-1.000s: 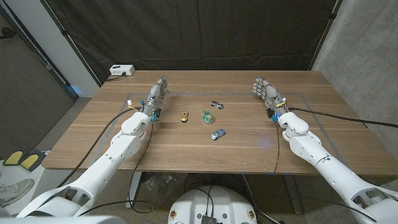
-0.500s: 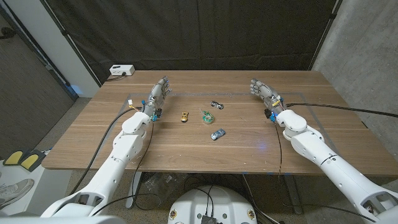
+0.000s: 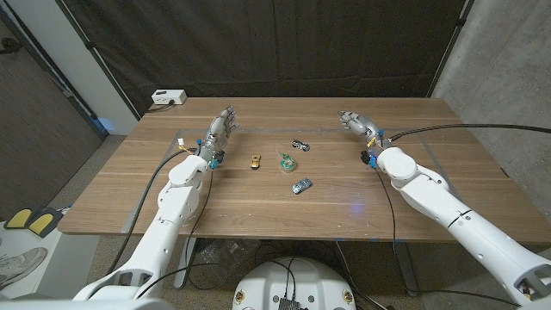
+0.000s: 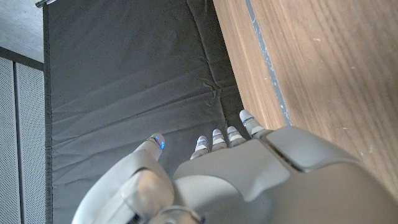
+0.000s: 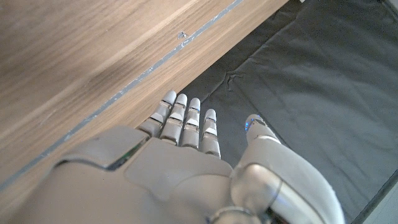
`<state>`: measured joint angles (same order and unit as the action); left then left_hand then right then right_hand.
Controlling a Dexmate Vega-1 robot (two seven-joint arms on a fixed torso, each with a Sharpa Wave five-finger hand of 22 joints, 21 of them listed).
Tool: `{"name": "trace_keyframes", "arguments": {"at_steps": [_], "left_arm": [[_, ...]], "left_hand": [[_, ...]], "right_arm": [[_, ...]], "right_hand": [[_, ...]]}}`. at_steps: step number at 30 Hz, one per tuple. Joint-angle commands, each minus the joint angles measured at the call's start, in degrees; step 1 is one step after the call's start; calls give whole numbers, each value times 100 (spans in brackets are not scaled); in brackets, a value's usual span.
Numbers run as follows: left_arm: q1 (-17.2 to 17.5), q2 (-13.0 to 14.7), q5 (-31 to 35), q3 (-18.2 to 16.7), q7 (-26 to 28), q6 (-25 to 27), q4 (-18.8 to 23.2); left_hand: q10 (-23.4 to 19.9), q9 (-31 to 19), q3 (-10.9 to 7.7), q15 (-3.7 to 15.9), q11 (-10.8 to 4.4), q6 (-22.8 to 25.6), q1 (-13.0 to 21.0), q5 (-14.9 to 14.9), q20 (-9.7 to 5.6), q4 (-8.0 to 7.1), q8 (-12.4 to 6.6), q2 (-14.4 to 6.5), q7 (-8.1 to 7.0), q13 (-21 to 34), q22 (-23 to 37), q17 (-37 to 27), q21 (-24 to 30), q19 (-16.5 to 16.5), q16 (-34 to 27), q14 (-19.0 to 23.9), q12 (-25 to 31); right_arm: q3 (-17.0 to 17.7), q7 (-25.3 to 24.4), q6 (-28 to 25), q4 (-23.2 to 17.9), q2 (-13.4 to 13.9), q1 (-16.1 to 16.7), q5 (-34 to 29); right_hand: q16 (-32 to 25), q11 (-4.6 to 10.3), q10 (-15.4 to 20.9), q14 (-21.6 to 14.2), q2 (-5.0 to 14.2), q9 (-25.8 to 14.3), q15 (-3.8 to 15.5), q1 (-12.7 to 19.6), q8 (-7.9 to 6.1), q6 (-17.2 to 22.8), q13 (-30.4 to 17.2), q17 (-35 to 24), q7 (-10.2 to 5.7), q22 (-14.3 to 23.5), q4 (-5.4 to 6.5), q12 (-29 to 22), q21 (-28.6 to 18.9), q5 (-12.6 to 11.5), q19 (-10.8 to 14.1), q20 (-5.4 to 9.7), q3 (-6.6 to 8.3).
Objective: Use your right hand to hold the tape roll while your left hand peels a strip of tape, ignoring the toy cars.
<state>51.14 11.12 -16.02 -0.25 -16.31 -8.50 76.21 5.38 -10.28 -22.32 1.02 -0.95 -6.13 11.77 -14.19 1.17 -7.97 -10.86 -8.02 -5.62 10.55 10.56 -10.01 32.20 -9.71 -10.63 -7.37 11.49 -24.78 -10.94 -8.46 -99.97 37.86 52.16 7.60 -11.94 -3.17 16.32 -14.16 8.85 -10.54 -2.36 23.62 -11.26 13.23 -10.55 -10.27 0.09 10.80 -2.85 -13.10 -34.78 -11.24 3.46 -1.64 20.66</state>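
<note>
**Q:** Head view first: where is the tape roll?

**A:** The tape roll (image 3: 286,159), small and greenish, lies near the middle of the wooden table (image 3: 258,202), untouched. From this distance its shape is hard to make out, so I take it for a roll lying flat.

**Q:** What sits around it?

**A:** Three toy cars. A yellow car (image 3: 256,160) lies just beside it toward the robot's left, a dark car (image 3: 299,145) beyond it toward the far edge, and a blue car (image 3: 301,185) on the near side.

**Q:** And the hands?

**A:** The left hand (image 3: 219,131) is well apart from the roll on the robot's left, holding nothing, its fingers straight and close together. The right hand (image 3: 356,123) is well apart on the other side, also holding nothing, its fingers extended and pointing toward the far edge. Each wrist view looks past its hand's fingers to the table edge and a black curtain (image 3: 258,43).

**Q:** Anything else?

**A:** A white box (image 3: 168,97) sits on the table's far left corner.
</note>
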Motion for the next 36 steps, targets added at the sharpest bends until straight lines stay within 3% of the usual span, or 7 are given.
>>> {"name": "trace_keyframes", "arguments": {"at_steps": [1,12,16,19,27,30,36], "left_arm": [[38,-218,279,-201,-179,110,103],[91,-265,380,-235,-203,157,214],[110,-264,402,-237,-205,196,262],[114,-268,414,-237,-203,216,286],[108,-275,419,-238,-224,218,303],[98,-284,419,-244,-220,212,291],[81,-293,418,-259,-216,213,270]], "left_hand": [[-21,-12,-51,-12,29,30,33,-2,54,11,-18,-20,1,10,14,-12,-5,-48,-31,11,47],[-97,-16,-65,-45,57,74,54,10,185,21,-27,-18,-13,14,17,-14,-4,10,-53,105,66],[-109,-17,-68,-76,73,82,57,13,222,22,-28,-17,-17,15,18,-15,-4,25,-61,137,68],[-136,-20,-73,-154,71,91,60,22,398,18,-26,-16,-20,18,23,-20,-8,46,-66,180,71],[-215,-24,-73,-330,60,116,49,38,581,0,-28,-12,-44,27,35,-37,-7,101,-88,281,90],[-251,-26,-67,-416,57,124,33,48,735,-14,-27,-3,-36,33,43,-50,-5,134,-119,387,97],[-384,-29,-59,-459,74,239,14,59,770,-27,-62,9,-18,40,49,-65,-2,178,-177,579,139]], "right_arm": [[-428,-154,-1066,-879,244,-95,-1159],[-865,154,-1939,-1318,345,-297,-1983],[-973,223,-1951,-1395,367,-340,-2209],[-1054,250,-1933,-1451,386,-364,-2406],[-1330,334,-2055,-1585,422,-446,-3096],[-1422,306,-1946,-1592,437,-441,-3367],[-1580,584,-2020,-1651,382,-517,-3754]], "right_hand": [[9,56,90,-34,38,-20,53,74,-60,119,-16,-13,-2,16,-15,-47,5,-37,36,20,73],[19,166,145,-90,65,-21,168,111,-79,249,-14,-15,-39,19,-40,-46,17,-42,54,-8,146],[20,172,171,-112,71,-21,194,140,-80,273,-13,-11,-36,20,-62,-51,20,-45,59,-30,172],[10,187,215,-160,63,-21,229,162,-84,306,-13,-8,-55,21,-83,-62,15,-46,80,-40,187],[-41,278,397,-394,60,-21,377,235,-119,505,-10,-10,-118,29,-148,-106,-22,-49,215,-71,258],[-69,325,548,-567,36,-21,473,295,-154,688,-8,-7,-122,37,-211,-142,-58,-48,321,-92,305],[-73,343,606,-676,-65,-20,531,314,-145,745,-7,-1,-138,45,-275,-144,-81,-31,385,-113,295]]}}
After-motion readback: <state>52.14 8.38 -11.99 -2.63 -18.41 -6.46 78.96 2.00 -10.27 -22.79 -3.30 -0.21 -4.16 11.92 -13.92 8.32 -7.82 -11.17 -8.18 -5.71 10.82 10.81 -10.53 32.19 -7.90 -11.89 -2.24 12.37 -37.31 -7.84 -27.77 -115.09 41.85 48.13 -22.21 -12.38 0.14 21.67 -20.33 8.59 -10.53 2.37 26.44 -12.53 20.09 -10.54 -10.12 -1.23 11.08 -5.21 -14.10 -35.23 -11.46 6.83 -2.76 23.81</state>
